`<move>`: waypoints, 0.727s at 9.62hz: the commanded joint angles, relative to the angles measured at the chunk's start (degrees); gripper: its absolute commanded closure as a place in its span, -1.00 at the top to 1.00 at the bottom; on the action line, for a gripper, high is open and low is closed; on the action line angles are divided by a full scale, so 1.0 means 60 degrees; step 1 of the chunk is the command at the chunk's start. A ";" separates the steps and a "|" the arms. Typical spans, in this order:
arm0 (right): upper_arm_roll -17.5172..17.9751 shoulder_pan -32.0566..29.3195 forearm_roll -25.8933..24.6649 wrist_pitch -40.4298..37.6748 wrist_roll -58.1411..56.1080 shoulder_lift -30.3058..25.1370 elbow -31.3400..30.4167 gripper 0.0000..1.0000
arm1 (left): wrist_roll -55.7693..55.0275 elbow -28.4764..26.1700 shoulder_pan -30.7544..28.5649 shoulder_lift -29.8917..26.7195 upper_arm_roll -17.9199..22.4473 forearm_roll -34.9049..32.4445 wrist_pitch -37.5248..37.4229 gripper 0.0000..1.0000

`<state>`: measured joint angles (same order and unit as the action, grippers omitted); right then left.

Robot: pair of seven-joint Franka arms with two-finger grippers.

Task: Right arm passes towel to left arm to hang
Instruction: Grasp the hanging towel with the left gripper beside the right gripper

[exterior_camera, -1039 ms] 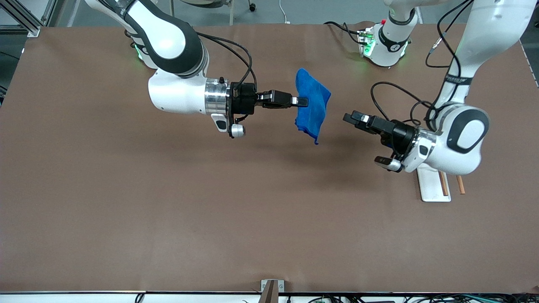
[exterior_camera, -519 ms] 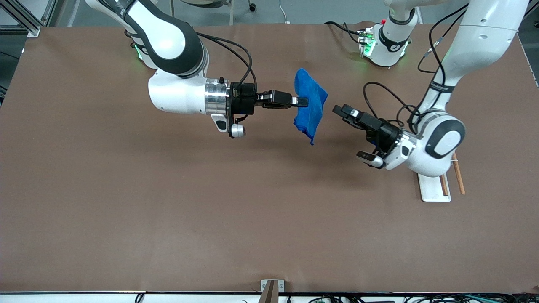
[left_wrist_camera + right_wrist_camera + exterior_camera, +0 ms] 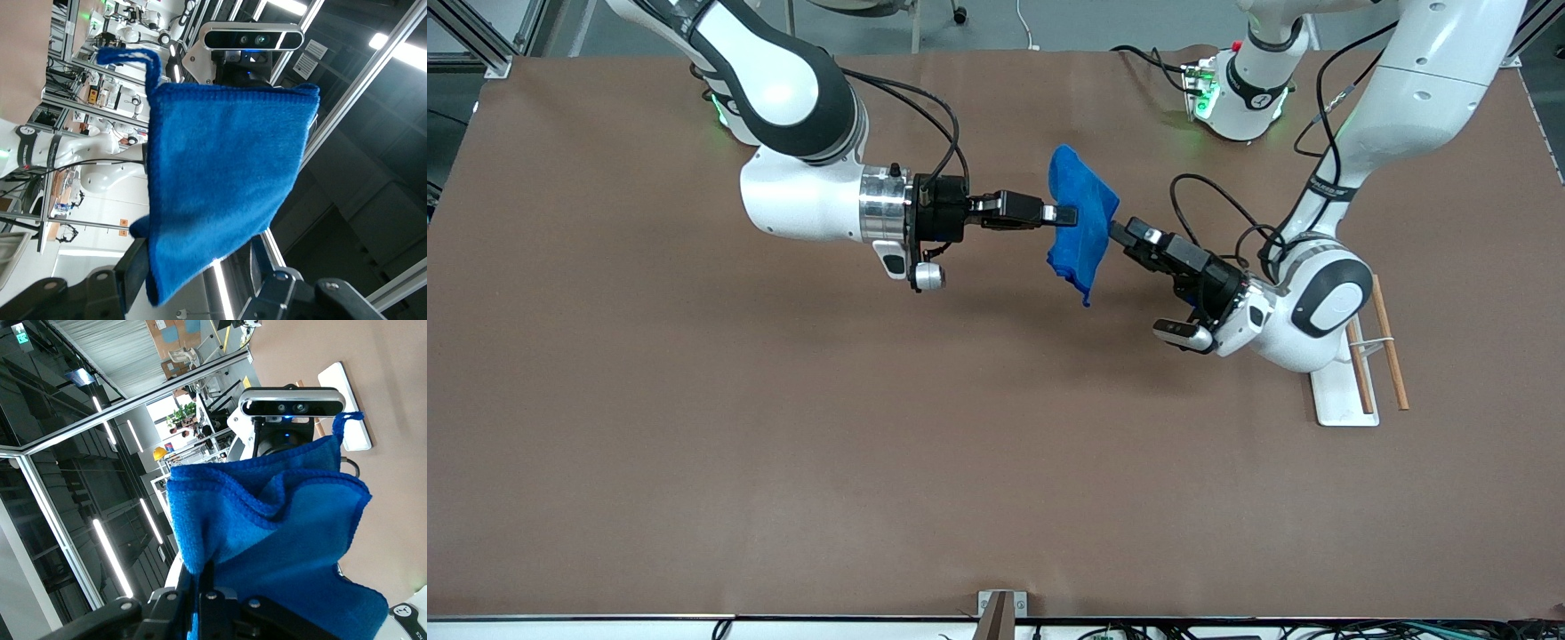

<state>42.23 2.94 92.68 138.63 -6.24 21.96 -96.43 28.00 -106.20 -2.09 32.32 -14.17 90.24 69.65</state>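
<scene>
The bright blue microfibre towel (image 3: 1082, 218) hangs over the brown bench (image 3: 783, 444), pinched in the right gripper (image 3: 1069, 214); the left gripper (image 3: 1120, 233), jaws parted, straddles its edge.

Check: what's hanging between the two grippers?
The towel, held by the right gripper; the left gripper is at its edge. The front view shows this.

Even overhead light, soft shadows on the table (image 3: 694, 444); wrist views perhaps slightly blurred.

Bright blue towel (image 3: 1080, 229) above a plain brown table (image 3: 783, 444).
White arms with black joints; black grippers; a white rack (image 3: 1343, 400) with tan wooden rods.
</scene>
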 commanded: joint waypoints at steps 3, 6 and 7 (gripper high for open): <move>0.0082 0.0008 0.0359 0.0040 -0.0279 0.0076 0.0105 -1.00 | 0.0753 0.0077 0.0202 0.0400 0.0018 0.0251 0.0373 0.29; 0.0082 0.0023 0.0344 0.0142 -0.0279 0.0090 0.0105 -1.00 | 0.0592 0.0165 0.0144 0.0298 0.0004 0.0663 0.0374 -0.25; 0.0082 0.0023 0.0359 0.0157 -0.0279 0.0090 0.0105 -1.00 | 0.0577 0.0223 0.0056 0.0298 0.0018 0.0605 0.0359 -0.49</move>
<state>42.22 2.94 92.85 138.85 -6.26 21.96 -96.43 31.16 -104.84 -1.34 33.18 -14.17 93.69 70.74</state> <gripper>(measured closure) 0.952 0.626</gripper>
